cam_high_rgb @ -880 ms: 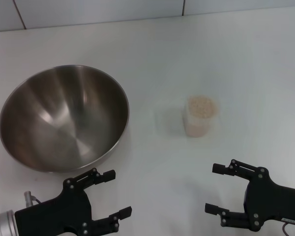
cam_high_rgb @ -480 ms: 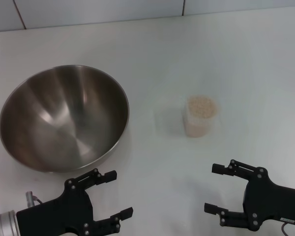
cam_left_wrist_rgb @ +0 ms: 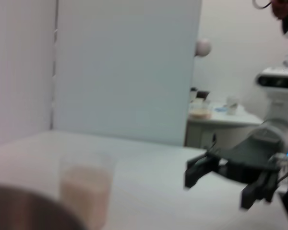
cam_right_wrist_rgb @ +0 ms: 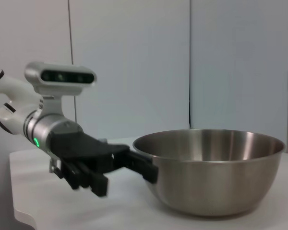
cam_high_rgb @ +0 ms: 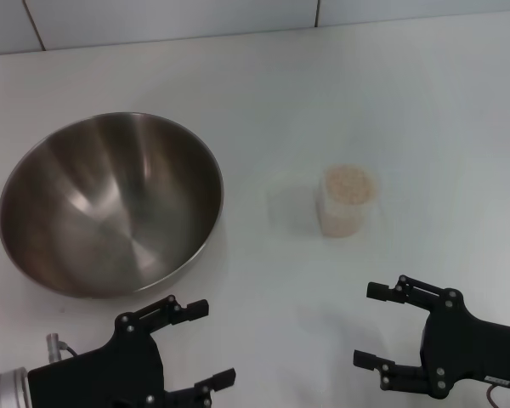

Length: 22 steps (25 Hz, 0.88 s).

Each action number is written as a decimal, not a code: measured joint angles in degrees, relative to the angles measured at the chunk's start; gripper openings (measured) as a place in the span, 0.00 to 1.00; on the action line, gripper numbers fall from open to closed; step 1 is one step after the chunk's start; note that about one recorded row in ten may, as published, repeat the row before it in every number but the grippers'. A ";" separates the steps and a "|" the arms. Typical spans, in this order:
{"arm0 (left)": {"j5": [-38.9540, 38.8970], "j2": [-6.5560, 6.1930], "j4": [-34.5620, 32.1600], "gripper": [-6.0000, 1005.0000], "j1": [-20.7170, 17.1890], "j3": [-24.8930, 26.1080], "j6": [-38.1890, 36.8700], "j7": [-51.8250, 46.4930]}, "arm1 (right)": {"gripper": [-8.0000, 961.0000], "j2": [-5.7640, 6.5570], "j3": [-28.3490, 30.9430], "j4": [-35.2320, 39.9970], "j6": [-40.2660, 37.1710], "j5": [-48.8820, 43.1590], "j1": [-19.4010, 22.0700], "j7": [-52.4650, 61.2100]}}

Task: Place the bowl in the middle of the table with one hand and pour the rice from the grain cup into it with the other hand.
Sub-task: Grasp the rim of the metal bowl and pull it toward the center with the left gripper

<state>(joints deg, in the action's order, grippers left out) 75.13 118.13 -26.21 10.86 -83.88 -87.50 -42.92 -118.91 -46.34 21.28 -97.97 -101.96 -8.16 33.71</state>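
Bowl [cam_high_rgb: 110,204] sits on the bench [cam_high_rgb: 340,93] off to the robot's left, from the head camera; cup [cam_high_rgb: 347,201] of rice [cam_high_rgb: 348,182] stands well apart to its right. Left gripper [cam_high_rgb: 191,344] hangs near the bowl's near rim, spread wide; right gripper [cam_high_rgb: 382,327] waits below the cup, wide too, both empty. Left wrist: cup [cam_left_wrist_rgb: 86,189] close, right gripper [cam_left_wrist_rgb: 221,179] beyond. Right wrist: left gripper [cam_right_wrist_rgb: 127,167] just beside the bowl [cam_right_wrist_rgb: 211,167]. Risk, I'd say: that thin, slick rim slipping from a shallow pinch.
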 joint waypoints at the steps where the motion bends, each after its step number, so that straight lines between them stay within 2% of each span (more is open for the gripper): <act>1: 0.07 0.00 -0.31 0.78 -0.08 0.14 -1.90 0.25 | 0.83 0.00 0.06 -0.13 0.01 0.00 0.03 -0.20; 3: 0.07 0.00 -0.31 0.78 -0.08 0.14 -1.90 0.25 | 0.83 0.00 0.08 -0.18 0.01 0.00 0.00 -0.24; 4: -0.30 0.03 -0.55 0.77 -0.18 0.87 -5.31 1.31 | 0.83 0.00 0.08 -0.18 0.01 0.00 0.00 -0.24; 5: -0.30 0.03 -0.55 0.77 -0.18 0.87 -5.31 1.31 | 0.83 0.00 0.08 -0.18 0.04 0.00 -0.02 -0.26; 6: -3.84 0.45 -0.34 0.77 -0.02 4.53 -14.29 3.71 | 0.83 -0.04 0.11 -0.15 0.07 0.00 -0.06 -0.28; 7: -6.45 0.54 -0.20 0.77 0.39 5.85 -18.26 3.79 | 0.83 -0.04 0.11 -0.15 0.07 0.00 -0.06 -0.28; 10: -6.45 0.54 -0.20 0.77 0.39 5.85 -18.26 3.79 | 0.83 -0.06 0.12 -0.11 0.09 0.00 -0.13 -0.30; 11: -14.02 0.21 -2.07 0.77 2.19 9.15 -22.07 -2.79 | 0.83 -0.06 0.19 -0.10 0.10 0.00 -0.13 -0.34; 12: -14.02 0.21 -2.07 0.76 2.19 9.15 -22.07 -2.79 | 0.83 -0.06 0.19 -0.10 0.10 0.00 -0.13 -0.34; 13: -14.25 0.10 -6.08 0.76 2.05 12.91 -18.49 -8.04 | 0.83 -0.07 0.23 -0.10 0.10 0.00 -0.14 -0.38; 14: -14.25 0.10 -6.08 0.76 2.05 12.91 -18.49 -8.04 | 0.83 -0.08 0.26 -0.11 0.10 0.00 -0.13 -0.40; 15: -13.11 0.04 -11.42 0.76 1.26 17.05 -12.83 -13.78 | 0.83 -0.08 0.28 -0.10 0.10 0.00 -0.11 -0.41; 16: -13.11 0.04 -11.42 0.76 1.26 17.05 -12.83 -13.78 | 0.83 -0.09 0.30 -0.02 0.08 0.01 -0.09 -0.42; 17: -10.06 0.02 -21.94 0.76 -0.74 21.62 0.51 -25.26 | 0.83 -0.09 0.30 -0.02 0.08 0.01 -0.09 -0.42; 20: -3.17 -0.12 -31.93 0.75 -1.81 23.93 11.55 -38.62 | 0.83 -0.09 0.43 0.06 -0.10 0.04 -0.08 -0.43; 21: 3.28 -0.17 -37.13 0.75 -2.01 25.13 15.69 -47.44 | 0.83 -0.09 0.46 0.08 -0.22 0.17 -0.09 -0.44; 22: 5.93 -0.21 -38.72 0.75 -1.92 25.59 16.41 -50.52 | 0.83 -0.09 0.46 0.08 -0.22 0.17 -0.09 -0.44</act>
<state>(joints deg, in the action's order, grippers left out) 81.06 117.91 -64.93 8.94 -58.30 -71.09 -93.44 -119.00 -45.88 21.36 -98.19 -101.79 -8.25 33.27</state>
